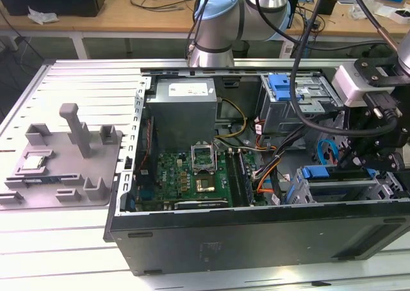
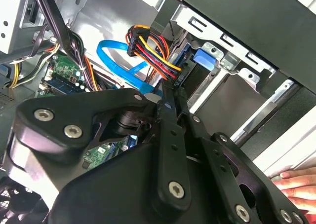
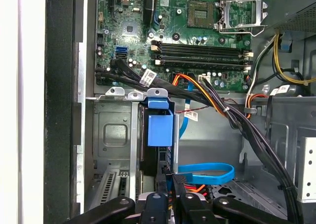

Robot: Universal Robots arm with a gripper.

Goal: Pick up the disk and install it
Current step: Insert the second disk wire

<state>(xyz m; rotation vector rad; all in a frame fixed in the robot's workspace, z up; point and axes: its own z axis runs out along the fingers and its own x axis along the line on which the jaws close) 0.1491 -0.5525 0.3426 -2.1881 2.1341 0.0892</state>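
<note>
the gripper (image 1: 378,151) stood at the right edge of the exterior view, low inside the open computer case (image 1: 256,230), over the drive bay cage (image 1: 339,188) at the case's lower right corner. in the first wrist view its fingers (image 3: 170,197) rose from the bottom centre of the frame, pressed close together with nothing seen between them. their tips were just beside the blue carrier frame of the disk (image 3: 160,125), which sat on edge in the cage. a blue data cable (image 3: 207,173) looped right of the fingers. the motherboard (image 3: 197,31) filled the upper part of that frame. in the second wrist view a person's hand (image 2: 296,184) rested at the lower right, beyond the white strip beside the case's outer wall.
</note>
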